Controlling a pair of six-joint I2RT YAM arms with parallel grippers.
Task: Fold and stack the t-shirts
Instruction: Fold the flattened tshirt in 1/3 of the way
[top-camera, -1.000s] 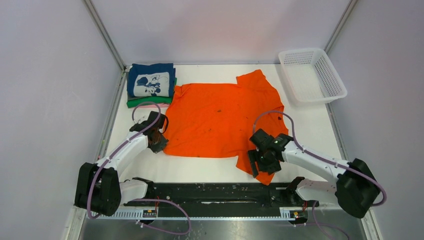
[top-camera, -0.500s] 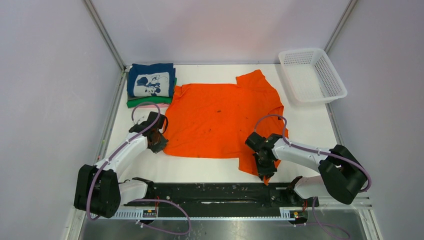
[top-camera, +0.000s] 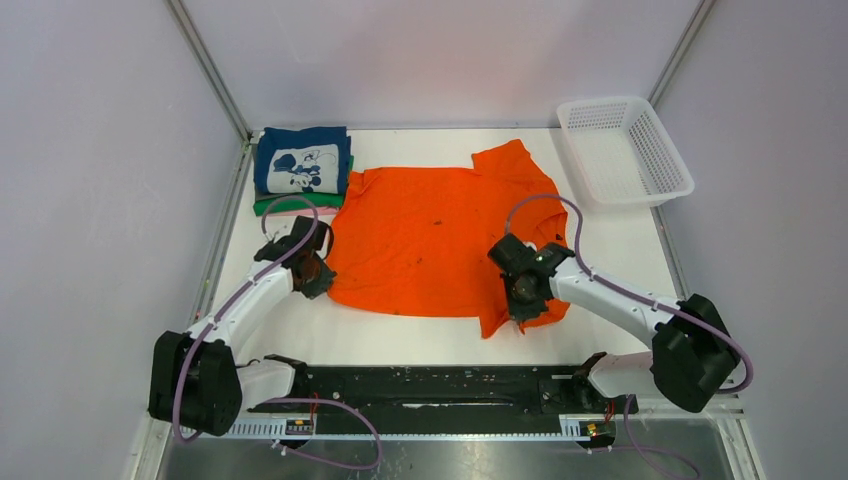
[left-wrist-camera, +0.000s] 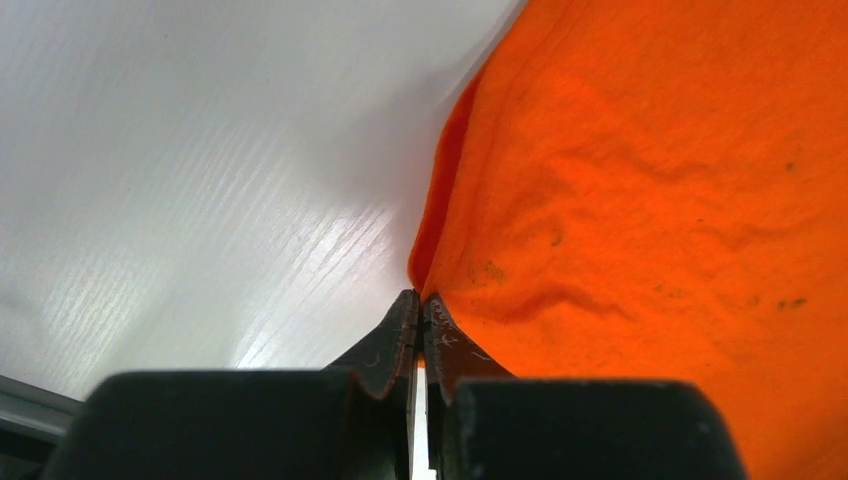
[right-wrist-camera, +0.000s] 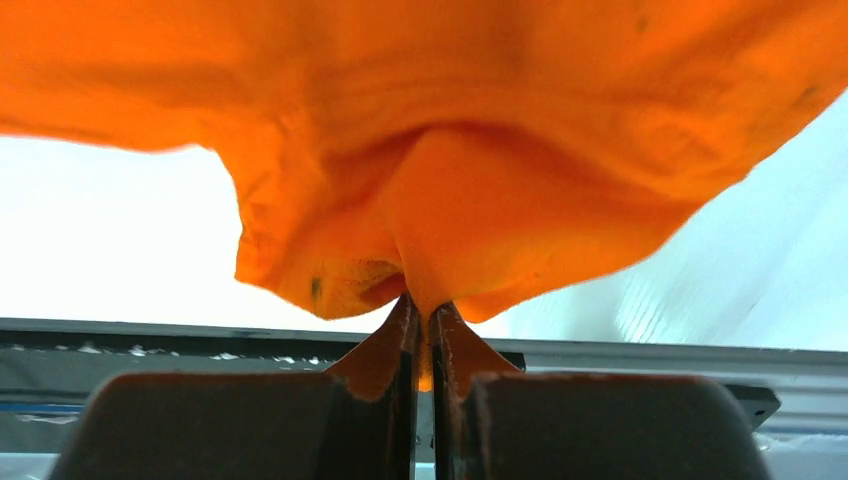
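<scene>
Overhead, the orange t-shirt (top-camera: 440, 240) is spread on the counter (top-camera: 620, 250), its long axis left-to-right and its body beyond my grips. Left wrist: left claw (left-wrist-camera: 418, 308) clenched on the near-left edge. Right wrist: right claw (right-wrist-camera: 420, 312) grasps the near sleeve, lifted off the counter; I'd fold it away from me.

Spread shirt (top-camera: 430, 240) central on bench (top-camera: 625, 255), folded stack (top-camera: 302, 170) behind-left, basket (top-camera: 668, 150) behind-right, left pincer (top-camera: 318, 272) and right pincer (top-camera: 522, 302) at its near corners.

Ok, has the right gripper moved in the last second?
Yes. The right gripper, shut on the orange t-shirt, has moved away from the black rail near the arm bases, pulling the near sleeve inward over the shirt.
</scene>
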